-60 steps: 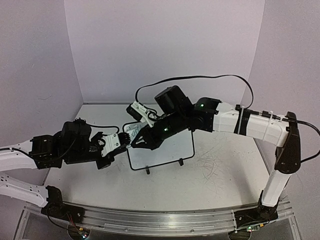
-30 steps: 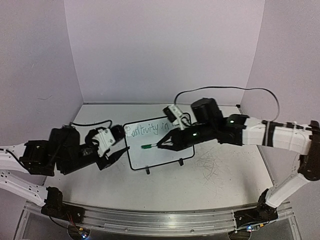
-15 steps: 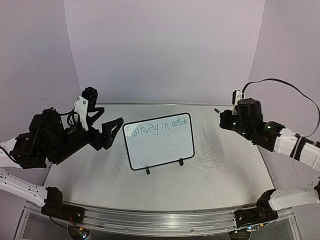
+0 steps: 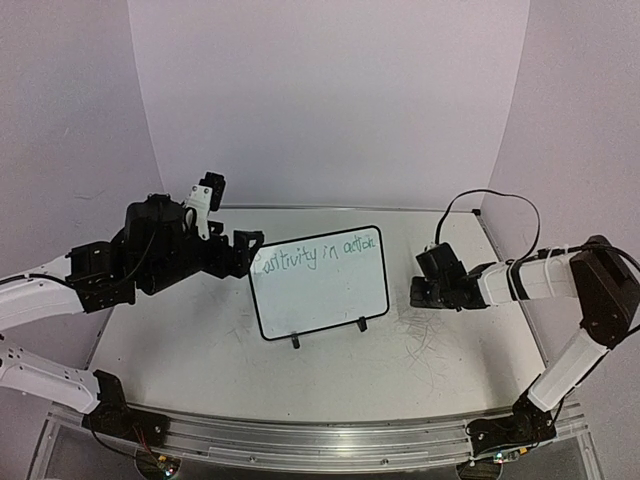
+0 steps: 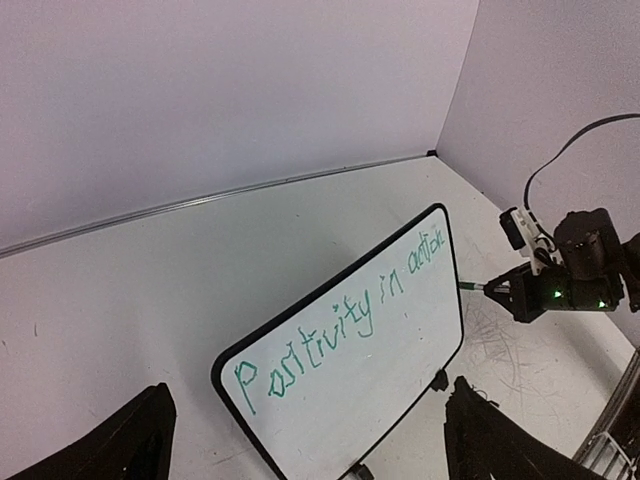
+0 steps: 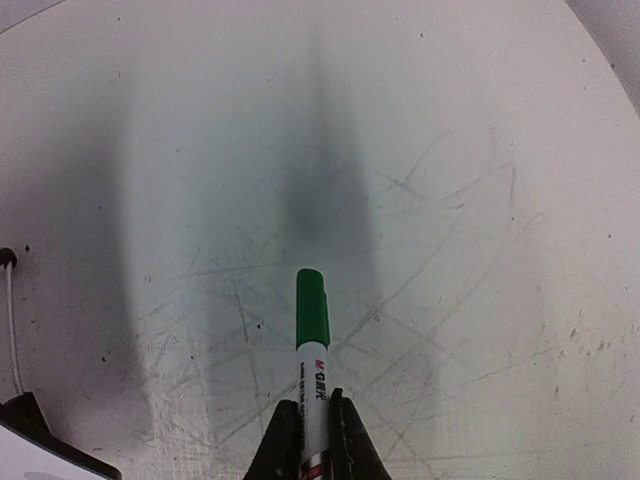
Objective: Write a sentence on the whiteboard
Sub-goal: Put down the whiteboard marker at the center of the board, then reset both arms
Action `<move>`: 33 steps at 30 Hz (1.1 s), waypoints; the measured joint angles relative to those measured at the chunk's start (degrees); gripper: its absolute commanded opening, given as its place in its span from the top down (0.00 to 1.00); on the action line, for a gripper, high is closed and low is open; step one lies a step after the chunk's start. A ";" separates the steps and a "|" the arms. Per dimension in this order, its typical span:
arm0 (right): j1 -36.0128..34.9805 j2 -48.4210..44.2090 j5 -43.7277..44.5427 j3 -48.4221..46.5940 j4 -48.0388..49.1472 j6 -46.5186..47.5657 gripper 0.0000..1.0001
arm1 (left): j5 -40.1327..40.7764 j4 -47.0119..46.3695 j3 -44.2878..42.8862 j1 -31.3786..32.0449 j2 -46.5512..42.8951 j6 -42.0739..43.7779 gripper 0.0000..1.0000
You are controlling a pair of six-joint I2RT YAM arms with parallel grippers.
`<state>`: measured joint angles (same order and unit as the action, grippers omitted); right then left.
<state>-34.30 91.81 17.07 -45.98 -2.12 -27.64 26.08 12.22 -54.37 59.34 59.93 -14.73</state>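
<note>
Top external — scuffed table [image 4: 330, 380], lilac walls [image 4: 330, 100] | left gripper [image 4: 230, 213] spread | right gripper [image 6: 312, 405] pinching marker [image 6: 311, 320]

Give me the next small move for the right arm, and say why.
Probably lower the right hand and set the green marker down on the table. The sentence on the whiteboard looks finished, and the hand, shut on the marker, hangs over the table to the right of the board, clear of it.
</note>
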 measured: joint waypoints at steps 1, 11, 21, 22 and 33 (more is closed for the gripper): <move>0.00 0.45 -0.92 0.82 1.07 -0.43 0.86 | -1.44 0.30 -0.01 -1.41 0.42 -0.44 0.05; 0.00 0.99 -4.36 5.23 5.09 -3.24 0.42 | -13.53 2.78 -1.20 -19.88 1.19 -5.46 0.04; 0.00 -25.69 -1.67 -2.36 -7.98 4.64 0.02 | -18.95 5.81 -13.94 -29.45 2.10 -3.89 0.01; 0.00 -28.75 -1.46 -4.91 -8.73 6.35 0.02 | -18.87 5.79 -15.63 -29.45 2.05 -3.34 0.01; 0.00 -41.24 -0.18 -31.27 -11.71 15.85 0.02 | -16.28 5.30 -25.56 -29.45 1.91 1.93 0.00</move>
<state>-34.30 50.57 16.89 -77.26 -13.83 -11.79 9.80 17.52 -79.93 29.89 61.84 -12.79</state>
